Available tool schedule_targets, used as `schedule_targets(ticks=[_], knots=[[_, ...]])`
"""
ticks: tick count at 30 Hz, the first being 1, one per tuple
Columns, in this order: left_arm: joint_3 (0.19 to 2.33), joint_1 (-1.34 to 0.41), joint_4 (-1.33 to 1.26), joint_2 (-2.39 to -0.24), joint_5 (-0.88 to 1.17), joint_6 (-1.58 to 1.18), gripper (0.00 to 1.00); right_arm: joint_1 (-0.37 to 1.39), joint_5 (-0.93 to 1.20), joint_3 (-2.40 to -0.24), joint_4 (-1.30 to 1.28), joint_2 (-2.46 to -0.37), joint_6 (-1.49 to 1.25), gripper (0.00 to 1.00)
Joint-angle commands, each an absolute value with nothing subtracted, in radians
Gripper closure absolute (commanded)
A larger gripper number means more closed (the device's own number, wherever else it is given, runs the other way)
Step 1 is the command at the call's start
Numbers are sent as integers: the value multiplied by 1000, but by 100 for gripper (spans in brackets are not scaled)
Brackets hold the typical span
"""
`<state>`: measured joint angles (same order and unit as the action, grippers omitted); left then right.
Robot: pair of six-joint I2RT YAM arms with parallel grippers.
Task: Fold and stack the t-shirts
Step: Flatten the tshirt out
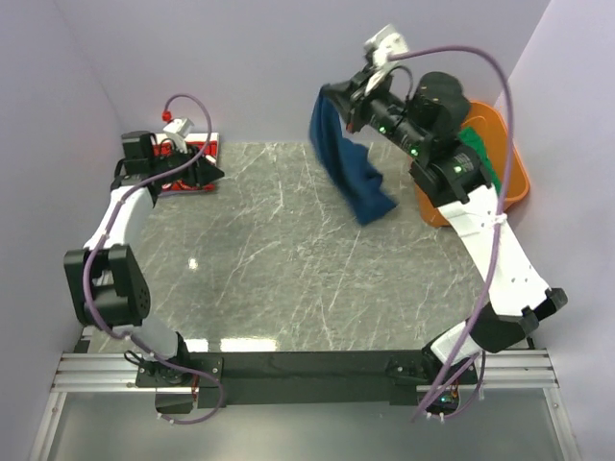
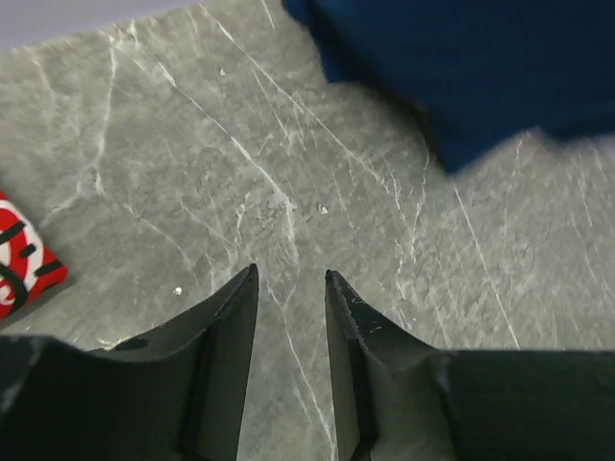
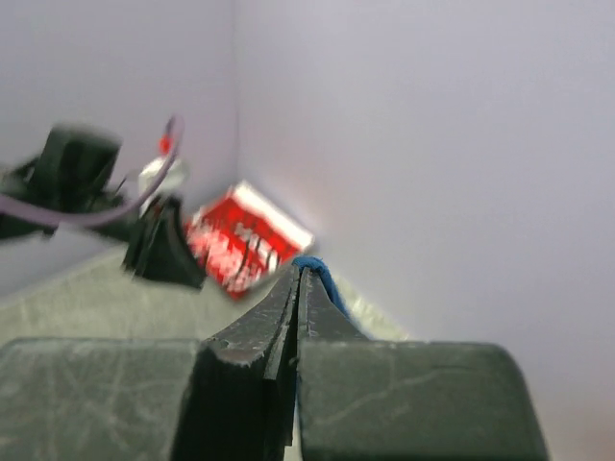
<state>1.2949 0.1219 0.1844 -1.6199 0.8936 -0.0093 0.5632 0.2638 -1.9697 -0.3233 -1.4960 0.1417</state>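
Note:
My right gripper (image 1: 336, 99) is shut on the navy blue t-shirt (image 1: 350, 163) and holds it up over the far right of the table, the cloth hanging down to the surface. A bit of blue cloth (image 3: 317, 272) shows at its fingertips (image 3: 300, 272). The red t-shirt (image 1: 192, 165) lies folded at the far left corner; it also shows in the right wrist view (image 3: 245, 240) and the left wrist view (image 2: 21, 259). My left gripper (image 1: 213, 174) is open and empty beside the red shirt (image 2: 290, 277). The green t-shirt (image 1: 479, 154) lies in the orange tub.
The orange plastic tub (image 1: 514, 163) stands at the far right edge, behind my right arm. Purple walls close in the table at the back and both sides. The grey marble tabletop (image 1: 288, 269) spreads between the arms.

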Motion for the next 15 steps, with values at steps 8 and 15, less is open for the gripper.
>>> schedule_targets(ticks=[8, 15], knots=[[1088, 193, 539, -1362, 983, 405, 57, 561, 12, -1795, -169, -1306, 185, 100], [847, 48, 804, -1234, 892, 880, 52, 561, -34, -1613, -155, -1290, 163, 100]])
